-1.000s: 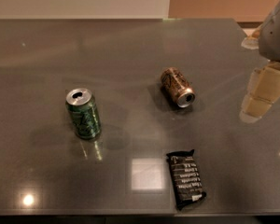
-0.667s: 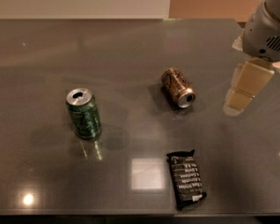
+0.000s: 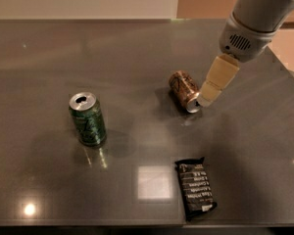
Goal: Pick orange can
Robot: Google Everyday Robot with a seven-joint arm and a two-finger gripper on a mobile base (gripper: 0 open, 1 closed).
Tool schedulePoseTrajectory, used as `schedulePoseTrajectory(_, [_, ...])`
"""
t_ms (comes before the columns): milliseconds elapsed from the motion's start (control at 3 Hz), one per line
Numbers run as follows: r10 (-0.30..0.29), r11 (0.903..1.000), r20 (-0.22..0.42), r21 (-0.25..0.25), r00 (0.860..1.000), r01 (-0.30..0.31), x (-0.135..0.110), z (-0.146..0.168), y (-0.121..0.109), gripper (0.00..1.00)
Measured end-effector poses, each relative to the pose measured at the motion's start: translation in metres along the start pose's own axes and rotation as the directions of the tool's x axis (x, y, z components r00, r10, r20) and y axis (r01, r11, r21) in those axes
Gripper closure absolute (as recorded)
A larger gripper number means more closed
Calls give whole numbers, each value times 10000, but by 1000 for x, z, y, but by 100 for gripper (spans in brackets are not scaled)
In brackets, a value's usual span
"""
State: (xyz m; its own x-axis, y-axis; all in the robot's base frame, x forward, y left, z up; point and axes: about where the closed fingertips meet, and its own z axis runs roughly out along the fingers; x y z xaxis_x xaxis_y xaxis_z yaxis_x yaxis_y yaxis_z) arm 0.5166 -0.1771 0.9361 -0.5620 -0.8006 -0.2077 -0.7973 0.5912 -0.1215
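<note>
Higher than orange can: gripper.

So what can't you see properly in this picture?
1. Gripper, right beside the orange can's silver end, camera view: its height above the can is unclear. The arm is cut off by the top edge.
2. Orange can: its dark markings are too blurred to read.
3. Black packet: the white print is too small to read.
4. Green can: its far side is hidden by the can itself.
</note>
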Motion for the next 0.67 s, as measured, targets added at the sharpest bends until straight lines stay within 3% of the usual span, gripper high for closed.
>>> schedulePoseTrajectory(333, [1559,9876,-76,180,9877,-1558,-17,19,-9,0])
schedulePoseTrajectory(667, [2960,9550,-73,214,9552,-2958,-31,36,-10,0])
